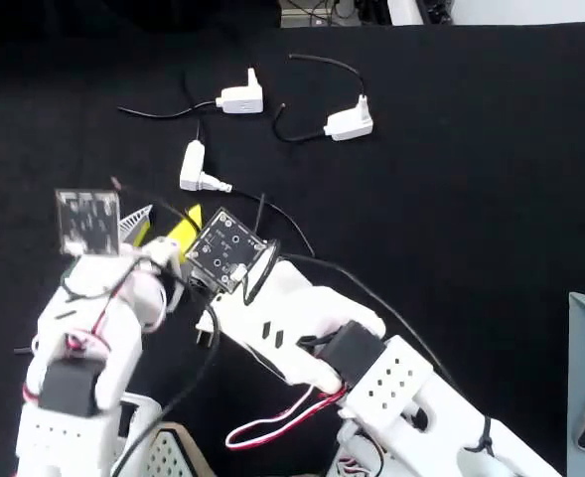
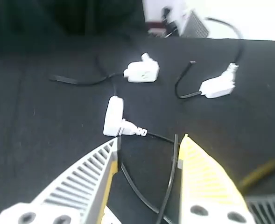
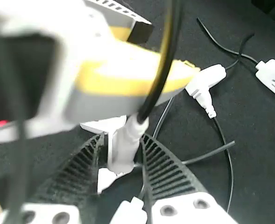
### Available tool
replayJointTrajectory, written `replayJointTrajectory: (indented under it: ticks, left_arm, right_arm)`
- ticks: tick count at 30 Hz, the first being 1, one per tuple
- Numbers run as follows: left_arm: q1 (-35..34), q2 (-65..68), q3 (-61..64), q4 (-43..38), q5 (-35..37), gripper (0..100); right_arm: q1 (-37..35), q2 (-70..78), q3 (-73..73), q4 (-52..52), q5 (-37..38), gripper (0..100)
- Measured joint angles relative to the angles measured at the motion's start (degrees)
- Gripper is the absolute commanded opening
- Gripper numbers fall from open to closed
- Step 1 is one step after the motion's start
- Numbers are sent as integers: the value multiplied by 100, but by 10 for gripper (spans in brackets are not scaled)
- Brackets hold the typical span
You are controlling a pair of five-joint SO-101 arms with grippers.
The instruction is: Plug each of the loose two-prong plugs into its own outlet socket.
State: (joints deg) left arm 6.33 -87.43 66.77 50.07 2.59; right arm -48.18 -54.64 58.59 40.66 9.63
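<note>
Right end effector (image 3: 122, 139) pinches one white plug (image 3: 121, 156).

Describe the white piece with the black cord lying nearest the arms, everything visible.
The white piece is an oblong block of smooth, plastic-looking material. A narrower white stub juts from one end, and a thin black cord leaves the stub and curves toward the arms. It lies flat on the black table. Only the table and its own cord touch it; the open left gripper sits just short of it.
</note>
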Motion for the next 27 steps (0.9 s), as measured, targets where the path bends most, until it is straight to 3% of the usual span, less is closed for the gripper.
replayJointTrajectory:
  ticks: [7,15,27]
  left_arm:
    - [431,-1011,202,791,-721,214]
    - [457,-1152,202,1029,-818,211]
    - [-2435,-1160,132,1284,-844,209]
  right_arm:
    - [-26,0,0,79,0,11]
    - [-35,9,9,88,-202,11]
    - [-9,818,0,-492,-598,11]
